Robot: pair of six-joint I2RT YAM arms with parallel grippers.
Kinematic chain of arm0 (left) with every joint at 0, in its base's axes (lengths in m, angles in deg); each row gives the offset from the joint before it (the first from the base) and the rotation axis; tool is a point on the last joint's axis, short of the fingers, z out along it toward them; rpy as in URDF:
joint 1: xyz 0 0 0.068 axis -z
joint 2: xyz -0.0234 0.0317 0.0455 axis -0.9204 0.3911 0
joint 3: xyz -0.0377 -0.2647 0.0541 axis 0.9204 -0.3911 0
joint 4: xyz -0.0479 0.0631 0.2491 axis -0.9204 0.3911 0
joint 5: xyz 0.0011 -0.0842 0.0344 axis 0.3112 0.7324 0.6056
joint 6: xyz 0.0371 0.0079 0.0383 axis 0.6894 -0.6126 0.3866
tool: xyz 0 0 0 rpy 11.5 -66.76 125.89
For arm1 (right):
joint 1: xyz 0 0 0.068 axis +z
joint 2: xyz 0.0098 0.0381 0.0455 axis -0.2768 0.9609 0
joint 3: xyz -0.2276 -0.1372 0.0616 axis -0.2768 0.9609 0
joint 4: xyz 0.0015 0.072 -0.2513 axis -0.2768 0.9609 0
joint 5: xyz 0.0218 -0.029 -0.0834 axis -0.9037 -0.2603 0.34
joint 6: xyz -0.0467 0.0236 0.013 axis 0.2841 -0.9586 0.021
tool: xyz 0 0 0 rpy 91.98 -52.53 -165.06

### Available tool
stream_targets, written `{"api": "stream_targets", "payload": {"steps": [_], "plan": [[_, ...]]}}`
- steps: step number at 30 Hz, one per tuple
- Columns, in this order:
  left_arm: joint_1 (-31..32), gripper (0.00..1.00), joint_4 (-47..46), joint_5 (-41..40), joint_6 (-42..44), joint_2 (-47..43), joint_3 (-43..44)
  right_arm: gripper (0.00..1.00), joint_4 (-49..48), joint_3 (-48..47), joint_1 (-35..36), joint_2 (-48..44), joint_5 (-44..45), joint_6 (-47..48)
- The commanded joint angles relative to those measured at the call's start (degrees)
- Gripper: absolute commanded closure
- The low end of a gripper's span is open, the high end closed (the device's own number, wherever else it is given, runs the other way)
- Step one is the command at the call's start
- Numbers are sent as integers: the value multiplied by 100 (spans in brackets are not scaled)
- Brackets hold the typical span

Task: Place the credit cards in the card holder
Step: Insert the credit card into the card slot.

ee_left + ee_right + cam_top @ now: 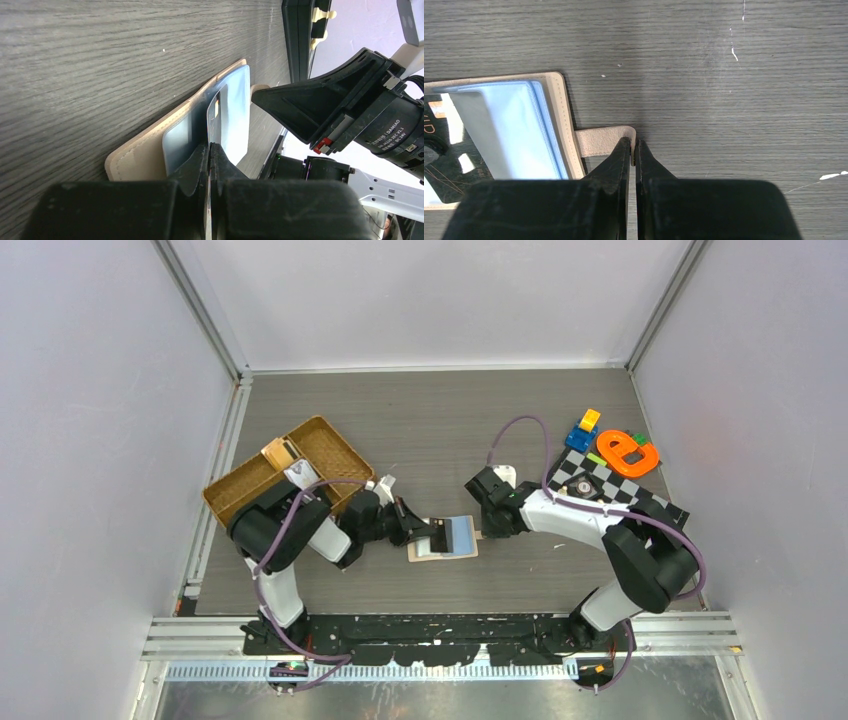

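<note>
The peach-beige card holder (445, 554) lies open on the dark table between both arms, its pale blue pockets facing up. My left gripper (420, 533) is shut on a credit card (214, 115), which I see edge-on in the left wrist view. The card's far end reaches over the pockets of the card holder (135, 157). In the right wrist view that credit card (449, 155) looks dark, at the holder's left side. My right gripper (633, 142) is shut on the holder's snap tab (599, 141), at the right edge of the card holder (558, 110). The tab's end is bent up between the gripper's fingers.
A brown wicker tray (255, 490) with small items stands behind the left arm. At the back right lie a checkered mat (600, 480), an orange toy (628, 452) and a blue brick (582, 435). White walls close in three sides.
</note>
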Motion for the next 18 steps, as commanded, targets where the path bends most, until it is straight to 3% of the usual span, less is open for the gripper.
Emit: {"api": "stream_targets", "payload": {"steps": [1,11,18], "plan": [[161,100,-133,-326,-18,215,-11,99,-266,-70,85,230,-79,-127],[360,100,-253,-555,-166,283,-44,100,-262,-61,99,210,-45,-151],[388,96,294,-686,40,25,10,100,-101,-63,100,110,192,-225]]}}
